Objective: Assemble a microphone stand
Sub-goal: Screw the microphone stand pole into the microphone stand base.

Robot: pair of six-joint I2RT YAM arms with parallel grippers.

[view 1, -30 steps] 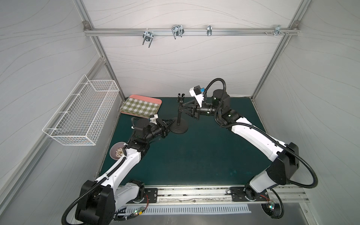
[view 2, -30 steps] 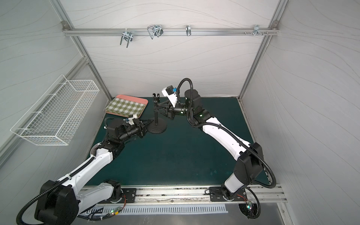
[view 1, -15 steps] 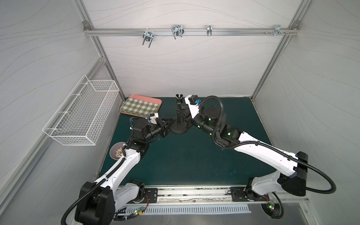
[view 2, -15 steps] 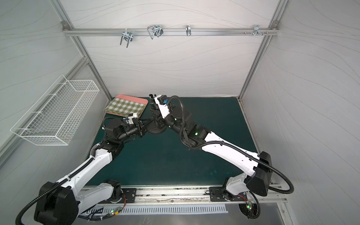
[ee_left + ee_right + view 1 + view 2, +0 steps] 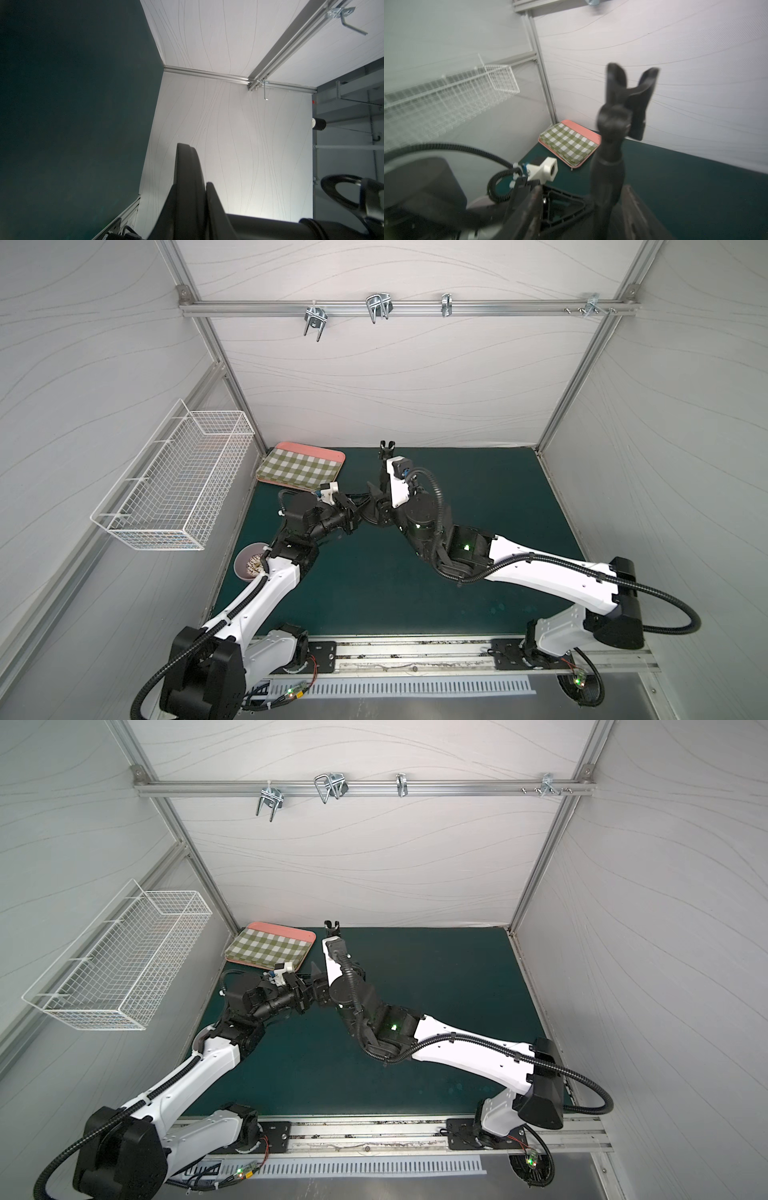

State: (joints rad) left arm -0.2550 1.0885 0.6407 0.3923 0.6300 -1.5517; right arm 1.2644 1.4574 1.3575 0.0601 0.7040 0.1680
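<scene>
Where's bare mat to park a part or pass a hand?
Bare: the mat's far right, between right arm, back wall and side wall; and the front middle, up to the left arm. Crowded: left and back centre, with tray, bowl, and left gripper and right gripper at the microphone stand.

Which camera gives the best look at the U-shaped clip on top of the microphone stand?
The right wrist view: the clip looms large against the white wall, both prongs distinct, though slightly blurred. In both top views the clip is only a tiny dark fork. The left wrist view misses it.
</scene>
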